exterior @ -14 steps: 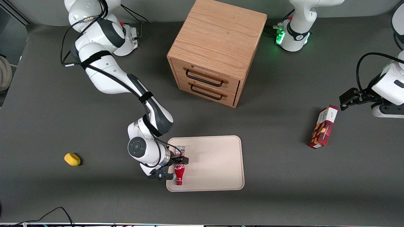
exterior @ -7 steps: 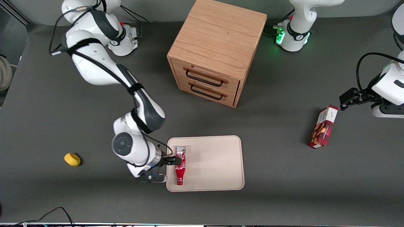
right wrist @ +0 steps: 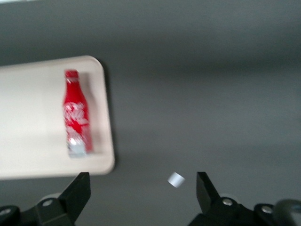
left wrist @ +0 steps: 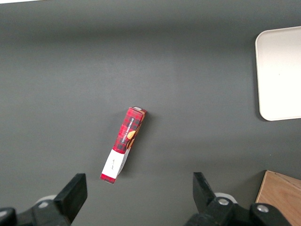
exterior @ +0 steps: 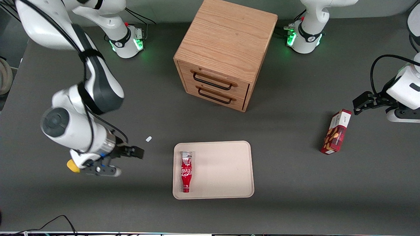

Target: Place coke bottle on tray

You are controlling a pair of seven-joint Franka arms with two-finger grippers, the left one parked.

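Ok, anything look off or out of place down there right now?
Only a small white scrap loose on the table beside the open gripper. The coke bottle lies flat on the tray, near its edge.

Gripper (exterior: 126, 160) withdrawn from coke bottle (exterior: 186, 171).

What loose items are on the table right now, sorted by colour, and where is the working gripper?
Red: 2, the coke bottle lying in the tray, and the snack box.
Cream-beige: 1, the tray.
Wood: 1, the drawer cabinet.
Yellow: 1, a small object partly hidden by the arm.
White: 1, a tiny scrap.
Total: 6.
The gripper hangs beside the tray, jaws open, holding nothing.
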